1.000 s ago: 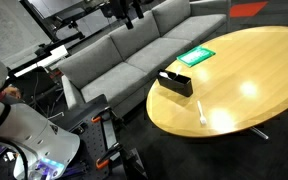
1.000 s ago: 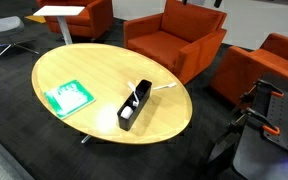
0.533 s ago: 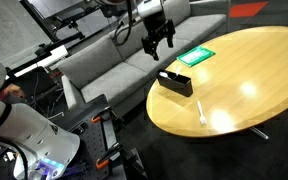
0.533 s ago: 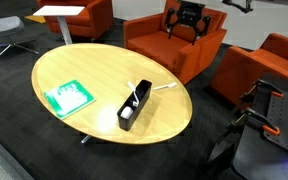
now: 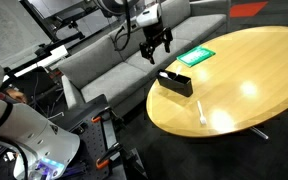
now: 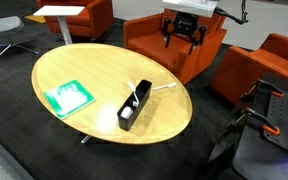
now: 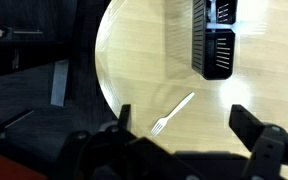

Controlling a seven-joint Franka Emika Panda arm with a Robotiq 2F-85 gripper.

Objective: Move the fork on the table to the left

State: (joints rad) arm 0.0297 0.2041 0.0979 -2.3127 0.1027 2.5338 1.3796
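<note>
— whitish plastic fork (image 7: 172, 112), where?
— flat on the glossy wood table (image 5: 244, 70), close to its edge, near one end of the black box (image 6: 134, 105), apart from it.
— green card (image 6: 68, 96)?
— across the table past the box, well apart from the fork.
— gripper (image 5: 156, 45)?
— spread wide, holding nothing, hanging in the air high over the table, clear of the fork.
</note>
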